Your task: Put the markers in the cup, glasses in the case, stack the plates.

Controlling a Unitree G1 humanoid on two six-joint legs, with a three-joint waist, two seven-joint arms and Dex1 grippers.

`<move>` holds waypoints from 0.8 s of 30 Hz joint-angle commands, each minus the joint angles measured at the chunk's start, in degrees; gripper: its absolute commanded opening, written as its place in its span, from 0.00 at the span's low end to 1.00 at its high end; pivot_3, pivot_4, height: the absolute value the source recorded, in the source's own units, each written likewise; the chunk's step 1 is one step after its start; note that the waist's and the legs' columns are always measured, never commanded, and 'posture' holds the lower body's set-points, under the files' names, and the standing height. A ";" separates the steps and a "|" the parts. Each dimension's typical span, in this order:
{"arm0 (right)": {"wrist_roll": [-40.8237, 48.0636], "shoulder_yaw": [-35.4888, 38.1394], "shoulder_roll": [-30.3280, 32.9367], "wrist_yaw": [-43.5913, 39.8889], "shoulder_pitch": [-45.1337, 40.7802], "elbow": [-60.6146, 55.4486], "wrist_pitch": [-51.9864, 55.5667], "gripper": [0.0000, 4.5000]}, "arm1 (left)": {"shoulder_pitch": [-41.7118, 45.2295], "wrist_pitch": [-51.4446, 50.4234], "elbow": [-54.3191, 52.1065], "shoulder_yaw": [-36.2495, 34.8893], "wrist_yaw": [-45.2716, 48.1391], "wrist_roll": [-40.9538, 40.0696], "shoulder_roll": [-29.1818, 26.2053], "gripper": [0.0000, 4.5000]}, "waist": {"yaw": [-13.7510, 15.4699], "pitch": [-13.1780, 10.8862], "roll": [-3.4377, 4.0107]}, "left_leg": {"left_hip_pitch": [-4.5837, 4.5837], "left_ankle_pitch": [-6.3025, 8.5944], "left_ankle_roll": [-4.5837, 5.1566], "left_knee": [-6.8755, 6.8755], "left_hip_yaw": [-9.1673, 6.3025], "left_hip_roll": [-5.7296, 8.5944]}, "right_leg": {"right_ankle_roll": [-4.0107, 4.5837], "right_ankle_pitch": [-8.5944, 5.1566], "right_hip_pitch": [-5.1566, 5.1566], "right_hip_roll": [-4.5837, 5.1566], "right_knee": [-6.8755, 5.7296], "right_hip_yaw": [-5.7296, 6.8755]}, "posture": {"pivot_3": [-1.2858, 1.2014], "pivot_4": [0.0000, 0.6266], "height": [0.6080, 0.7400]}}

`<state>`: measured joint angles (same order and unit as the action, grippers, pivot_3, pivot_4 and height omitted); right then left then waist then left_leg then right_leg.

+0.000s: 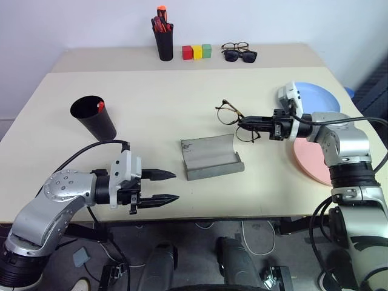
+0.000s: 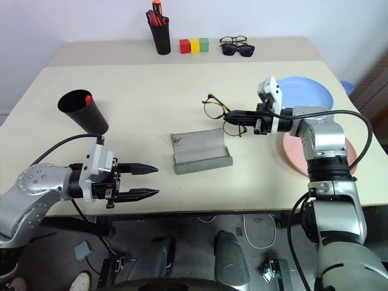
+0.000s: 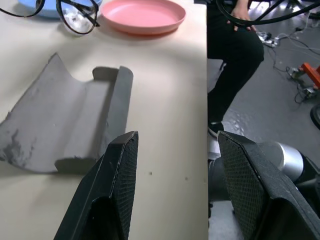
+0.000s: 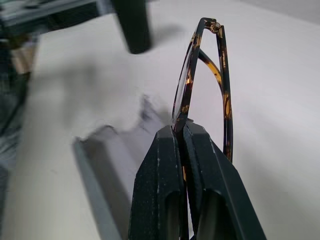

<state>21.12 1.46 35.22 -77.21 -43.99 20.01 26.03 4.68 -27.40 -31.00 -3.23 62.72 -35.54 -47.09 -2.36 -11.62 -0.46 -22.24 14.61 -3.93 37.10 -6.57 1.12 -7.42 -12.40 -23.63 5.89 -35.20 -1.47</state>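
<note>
My right gripper [image 1: 242, 125] is shut on the thin tortoiseshell-framed glasses [image 1: 228, 113] and holds them in the air, just right of the case and above the table. In the right wrist view the fingers [image 4: 160, 165] pinch the frame edge-on. The grey case [image 1: 209, 156] lies open at the table's middle. At the left stands the black cup [image 1: 96, 118] with a red-capped marker [image 1: 100, 105] inside. The light blue plate [image 1: 318, 97] and the pink plate [image 1: 312, 160] lie side by side at the right, partly behind my right arm. My left gripper [image 1: 168, 186] is open and empty near the front edge.
At the back stand a black pen holder [image 1: 164, 42] with red-topped pens, three coloured blocks [image 1: 197, 51] and dark sunglasses [image 1: 240, 54]. The table's front edge [image 1: 242, 213] runs just below my left gripper.
</note>
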 commanded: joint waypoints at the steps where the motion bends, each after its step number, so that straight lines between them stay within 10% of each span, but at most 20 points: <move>1: 2.83 -1.01 -1.20 -0.67 1.46 -8.08 0.32 0.00 | -0.66 1.42 -0.77 -2.14 0.20 -0.16 -0.73 0.57 | -0.09 0.00 0.00 | 0.00 0.00 0.00 0.00 0.00 0.00 | 0.00 0.00 0.00 0.00 0.00 0.00 | 0.52 0.24 1.00; 24: -2.83 -9.28 -6.40 -0.49 2.30 -2.78 -12.61 0.00 | -6.19 1.30 -4.48 -5.48 -3.23 -0.92 -1.16 0.57 | -0.16 -0.01 0.01 | 0.00 0.00 0.00 -0.02 0.00 -0.01 | 0.03 0.00 -0.05 0.00 -0.01 0.00 | 0.52 0.24 1.00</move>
<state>18.30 -8.14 29.40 -77.43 -40.43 17.27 15.03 -1.51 -26.71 -32.93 -6.71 59.72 -35.57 -48.00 -2.51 -11.63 -0.44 -22.24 14.61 -3.93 37.07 -6.57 1.12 -7.39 -12.40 -23.68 5.88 -35.21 -1.47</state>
